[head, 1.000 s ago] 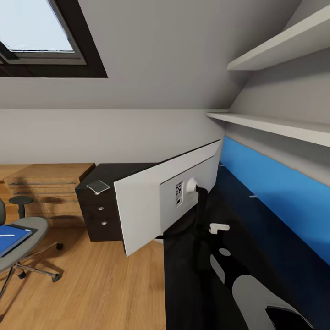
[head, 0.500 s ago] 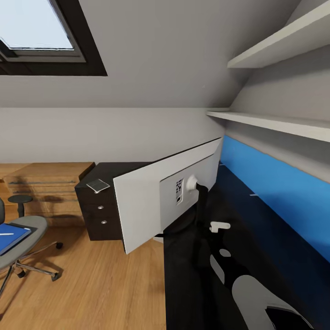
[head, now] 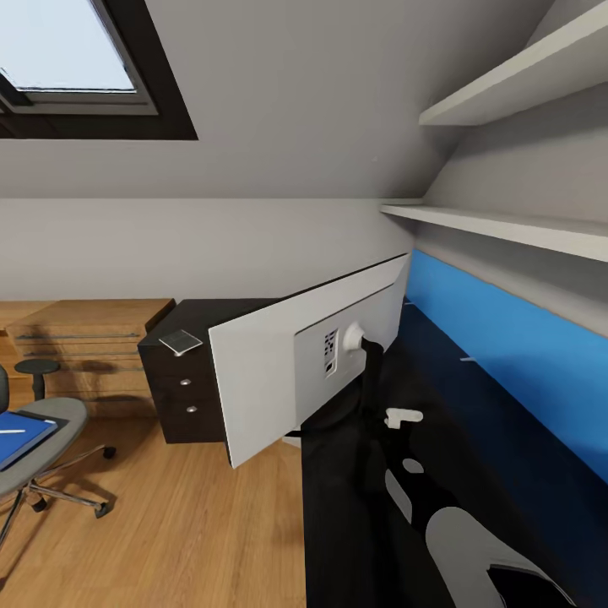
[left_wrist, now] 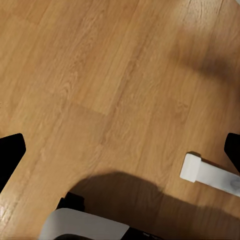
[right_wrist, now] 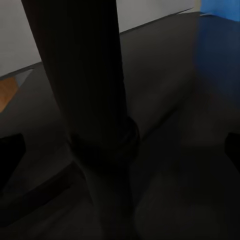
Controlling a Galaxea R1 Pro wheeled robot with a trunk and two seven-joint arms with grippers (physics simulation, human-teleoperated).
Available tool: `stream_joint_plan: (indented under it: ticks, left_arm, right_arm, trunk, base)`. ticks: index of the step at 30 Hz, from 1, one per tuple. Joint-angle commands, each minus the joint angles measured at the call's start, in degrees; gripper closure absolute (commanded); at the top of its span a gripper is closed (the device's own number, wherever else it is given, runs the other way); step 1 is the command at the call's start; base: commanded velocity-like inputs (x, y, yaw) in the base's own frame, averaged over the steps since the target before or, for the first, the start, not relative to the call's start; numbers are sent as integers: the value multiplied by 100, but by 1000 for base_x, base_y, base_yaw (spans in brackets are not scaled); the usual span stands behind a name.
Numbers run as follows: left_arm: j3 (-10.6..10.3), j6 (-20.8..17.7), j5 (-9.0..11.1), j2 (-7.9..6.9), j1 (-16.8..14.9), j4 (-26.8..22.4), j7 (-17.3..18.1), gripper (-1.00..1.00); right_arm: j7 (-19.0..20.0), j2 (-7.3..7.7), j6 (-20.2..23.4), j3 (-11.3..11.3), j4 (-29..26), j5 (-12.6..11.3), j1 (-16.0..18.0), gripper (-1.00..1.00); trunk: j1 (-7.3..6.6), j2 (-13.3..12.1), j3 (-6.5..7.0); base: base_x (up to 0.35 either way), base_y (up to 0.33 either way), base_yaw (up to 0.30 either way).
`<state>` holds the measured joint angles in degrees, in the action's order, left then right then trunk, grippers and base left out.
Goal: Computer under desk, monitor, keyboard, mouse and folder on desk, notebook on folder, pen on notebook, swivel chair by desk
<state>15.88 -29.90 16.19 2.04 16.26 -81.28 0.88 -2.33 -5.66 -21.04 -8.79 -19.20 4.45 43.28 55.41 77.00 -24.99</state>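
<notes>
1. Directly ahead of the right jaws, spread and gripping nothing, rises the black stand (right_wrist: 85, 75); they should close squarely on its column.
2. Monitor (head: 279, 371) sits on the surface (head: 355, 523), its left end seemingly overhanging; turn it slowly.
3. Left jaws: spread, empty, above the floor (left_wrist: 100, 75).
4. Far left, well apart: swivel chair (head: 51, 422) carrying folder (head: 21, 439) and pen (head: 10, 432).

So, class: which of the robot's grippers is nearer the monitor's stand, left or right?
Right. The right gripper faces the monitor stand close up over the desk; the left gripper hangs over the wooden floor.
</notes>
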Motion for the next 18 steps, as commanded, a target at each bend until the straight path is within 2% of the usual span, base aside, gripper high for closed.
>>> stream_joint_plan:
  ticks: [1, 13, 15, 16, 18]
  left_arm:
    - [16, -33, 37, 2, 0, 3, 6, -100]
    - [20, -3, 23, -9, 0, 259, -1, -100]
    - [20, 92, 24, -10, 0, 283, 0, -100]
    - [20, 314, 24, -11, 0, 378, 0, -100]
    - [20, 337, 24, -11, 0, 394, 0, -100]
  right_arm:
    - [-18, -5, -15, -25, 7, 47, 5, -100]
    - [-19, -5, -17, -27, 13, 47, 5, -100]
    - [-21, -5, -17, -28, 13, 47, 5, -100]
    - [-18, 1, -17, -34, 13, 47, 5, -100]
    - [-16, 4, -20, -36, 13, 47, 5, -100]
  trunk:
    - [0, 3, -5]
    - [0, 3, -7]
    - [0, 3, -11]
    - [0, 3, -13]
    - [0, 3, -15]
  base:
    - [0, 0, 0]
    - [0, 0, 10]
    - [0, 0, 127]
    - [0, 0, 72]
    - [0, 0, 41]
